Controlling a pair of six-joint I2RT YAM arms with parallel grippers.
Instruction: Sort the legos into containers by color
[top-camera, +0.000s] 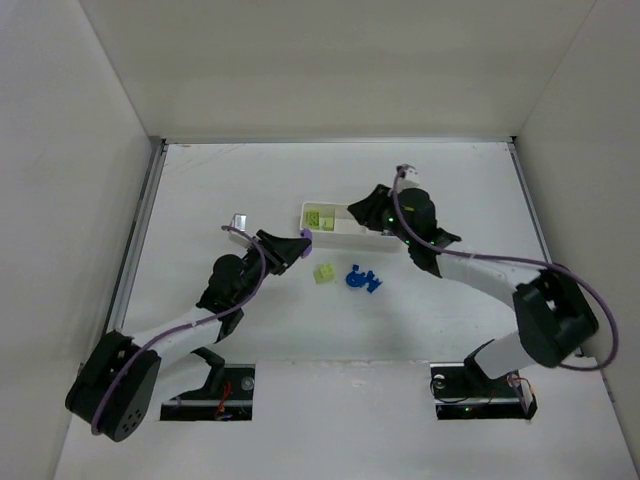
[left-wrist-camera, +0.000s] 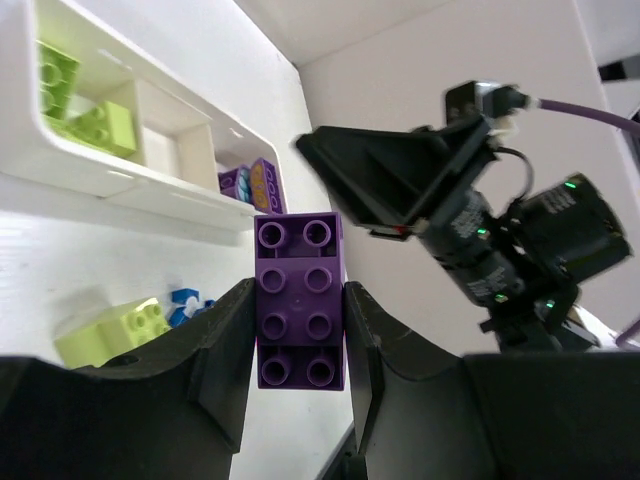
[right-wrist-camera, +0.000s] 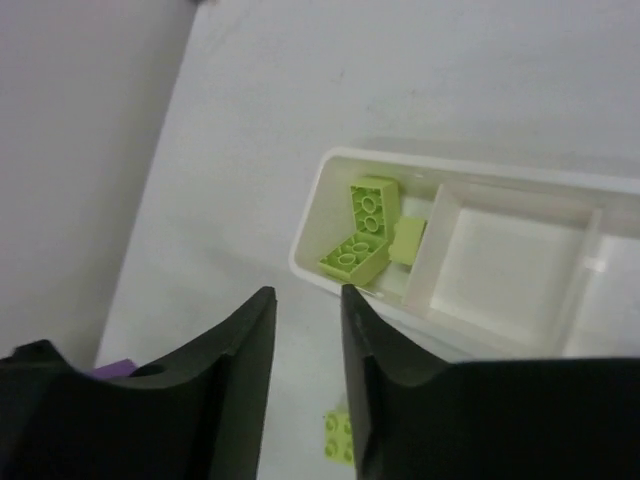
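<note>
A robotics lab is suggested: a white tabletop (top-camera: 200, 200) is boxed in by plain white panels (top-camera: 340, 60), and a left arm (top-camera: 178, 332) and right arm (top-camera: 480, 268) are bolted to it.

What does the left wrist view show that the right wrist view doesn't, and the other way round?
Left wrist only: purple bricks in the white tray's far compartment, blue bricks on the table, and the right arm. Right wrist only: the right gripper's jaws seen apart with nothing between them. Both: the two grippers, the purple brick clamped in the left one, the tray with lime-green bricks in its end compartment, and a loose lime-green brick on the table.
</note>
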